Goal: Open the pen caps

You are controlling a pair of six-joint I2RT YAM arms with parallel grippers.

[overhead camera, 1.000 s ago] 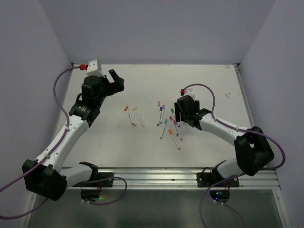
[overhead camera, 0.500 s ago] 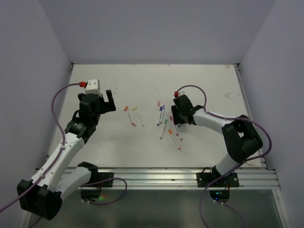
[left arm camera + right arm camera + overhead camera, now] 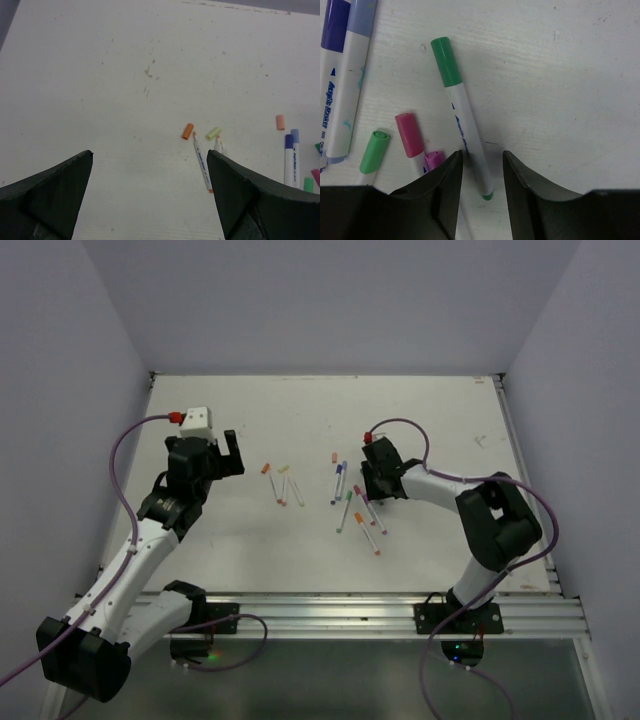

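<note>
Near the middle of the desk (image 3: 450, 410), slightly toward its right edge, my right gripper (image 3: 482, 162) points down over the pen cluster. Its fingers (image 3: 445, 192) are narrowly spread and straddle the white barrel (image 3: 465, 132) of one pen. The barrel runs close against the finger on the left of the wrist view, and a gap shows on the other side, so nothing is pinched. The green cap (image 3: 442, 57) is seated on the end of that barrel farthest from the fingers.

Other caps in the right wrist view:
- A second green cap (image 3: 374, 151) lies to the left of the barrel, its open end visible.
- A pink cap (image 3: 409, 134) and a magenta cap (image 3: 435, 160) lie between that cap and the barrel, just beside each other.
- A purple cap (image 3: 335, 22) and a light-blue cap (image 3: 362, 15) sit on two pens lying side by side at the upper left.

Toward the left edge of the desk, my left gripper (image 3: 228, 452) is spread wide and holds nothing. Ahead of it:
- An orange cap (image 3: 187, 131) lies loose, just beside the tip of a bare pen barrel (image 3: 202, 165).
- A yellow-green cap (image 3: 213, 133) lies loose next to it, beside a second barrel tip (image 3: 219, 145).
- A salmon cap (image 3: 280, 122) lies apart, nearer the right-hand cluster.
</note>
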